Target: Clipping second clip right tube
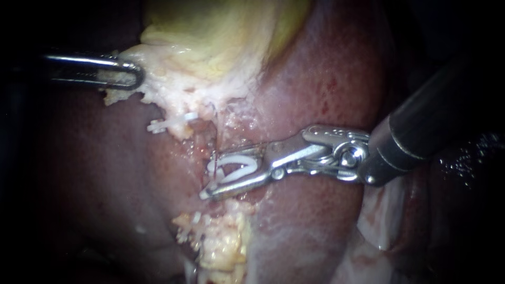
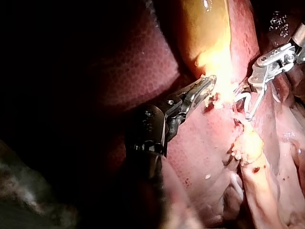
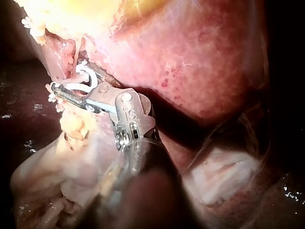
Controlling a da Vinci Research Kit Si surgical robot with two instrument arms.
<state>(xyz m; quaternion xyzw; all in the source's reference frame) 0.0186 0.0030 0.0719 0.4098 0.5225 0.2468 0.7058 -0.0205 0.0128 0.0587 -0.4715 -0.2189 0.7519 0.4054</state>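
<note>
Two instruments are at work on the liver (image 1: 326,73). Nearest to us is our right instrument (image 1: 211,175): its dark shaft enters over the liver's right edge and its bright metal hinge lies across the red surface. Its jaws stand apart but carry a white clip (image 1: 236,159) between them, one jaw against each arm of it, so they are clamped on the clip. The clip itself is open in a C shape.

The mouth of the clip reaches a thin reddish tube (image 1: 215,142) that runs down the groove in the middle of the liver. The tube passes at the clip's open end, and we cannot tell whether it lies fully inside. In the right wrist view the clip's curved arm sits just beside a raw strip of tissue ahead of the jaws.

Just below the jaws, toward the liver's lower edge, a clump of pale yellow fat (image 1: 221,244) sits in the same groove. Farther up the groove, to the left of the tube, a second white clip (image 1: 169,124) lies flat and straight at the lower fringe of a sheet of pale tissue (image 1: 173,79).

Our left instrument (image 1: 131,76) enters at the liver's upper left edge, and its jaws lie together on the fringe of that pale tissue, gripping it. Farthest away, the yellow-green gallbladder (image 1: 221,26) rises beyond the pale tissue.
</note>
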